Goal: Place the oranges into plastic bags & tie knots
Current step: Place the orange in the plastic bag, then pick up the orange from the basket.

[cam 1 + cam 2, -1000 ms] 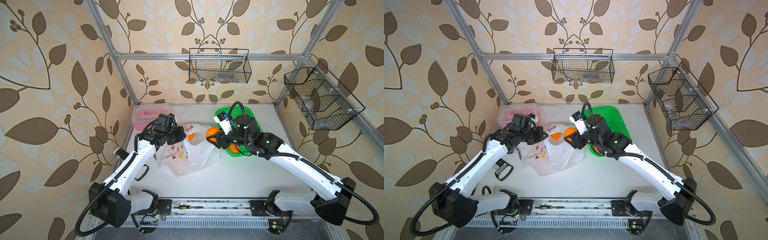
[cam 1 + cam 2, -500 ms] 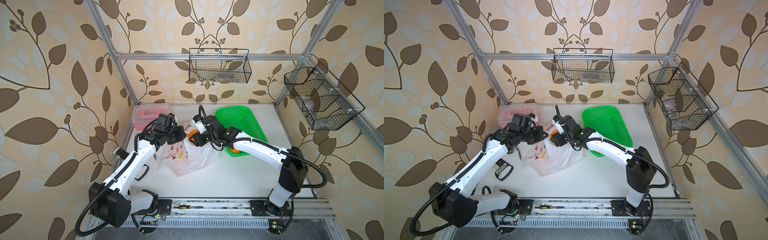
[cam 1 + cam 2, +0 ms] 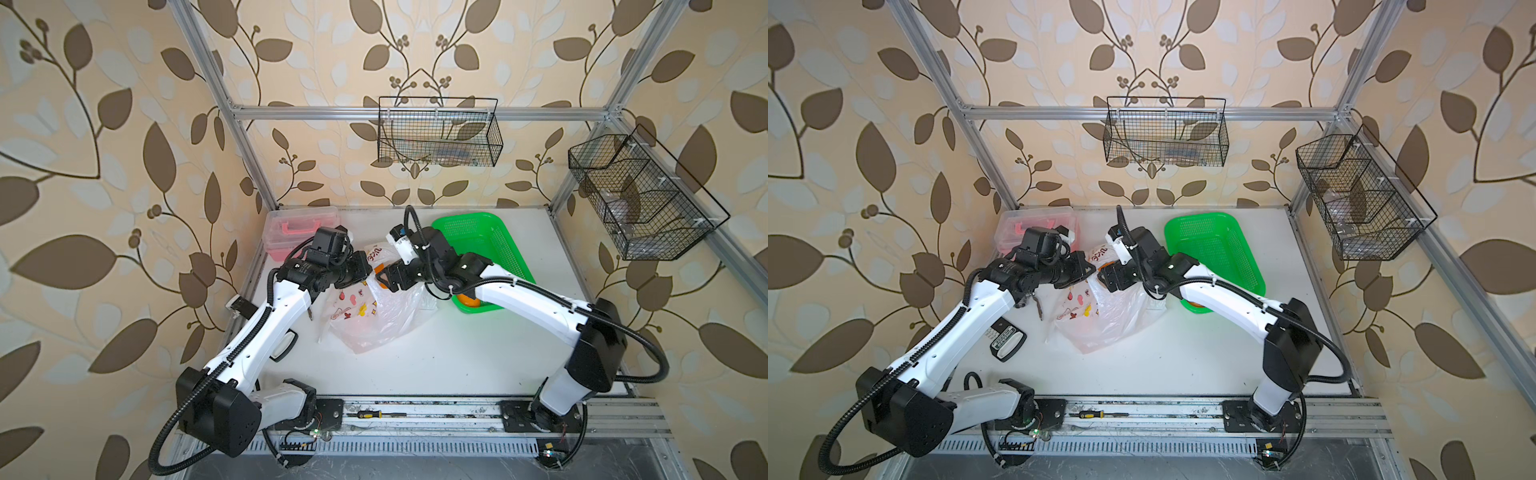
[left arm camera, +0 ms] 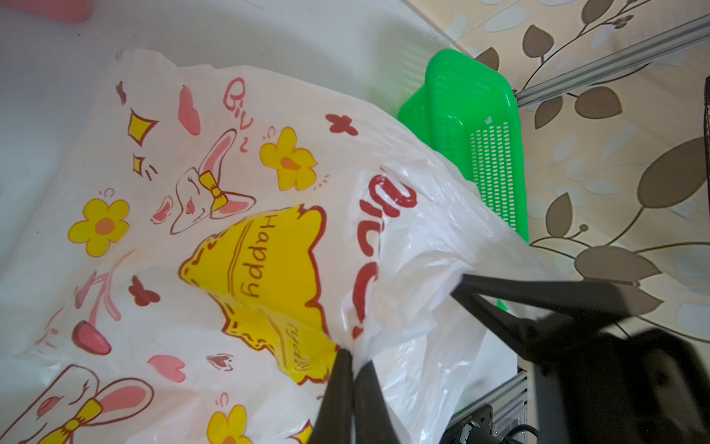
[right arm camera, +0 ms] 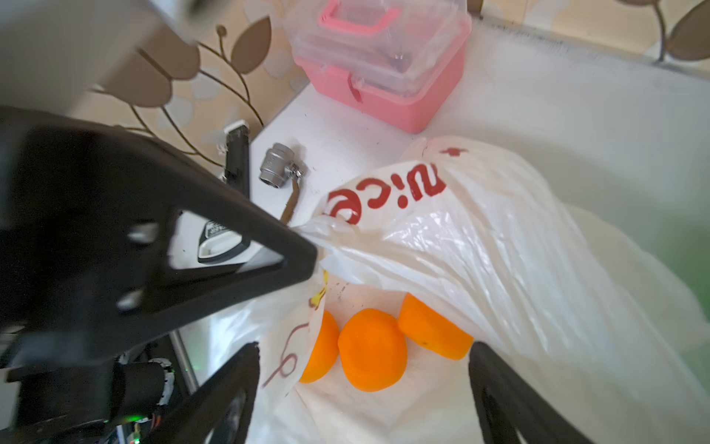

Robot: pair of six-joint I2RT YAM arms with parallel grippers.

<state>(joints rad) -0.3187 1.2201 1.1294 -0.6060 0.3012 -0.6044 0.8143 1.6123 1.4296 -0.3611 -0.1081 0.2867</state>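
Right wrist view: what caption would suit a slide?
Open right end effector above three oranges in the plastic bag, whose rim the left end effector pinches.

Reaches left now with the right gripper (image 3: 381,280): off the near left corner of the green basket (image 3: 482,239), above which hovering a second ago, and up against the mouth of the plastic bag (image 3: 382,320). Grips nothing any more; stands with the jaws spread wide, a second ago closed round an orange. Shows, in the right wrist view, three oranges (image 5: 372,350) lying loose inside the bag, just beneath the spread fingers (image 5: 230,384). Stretches the right arm (image 3: 519,295) lower and farther left, baring most of the basket floor, hidden before.
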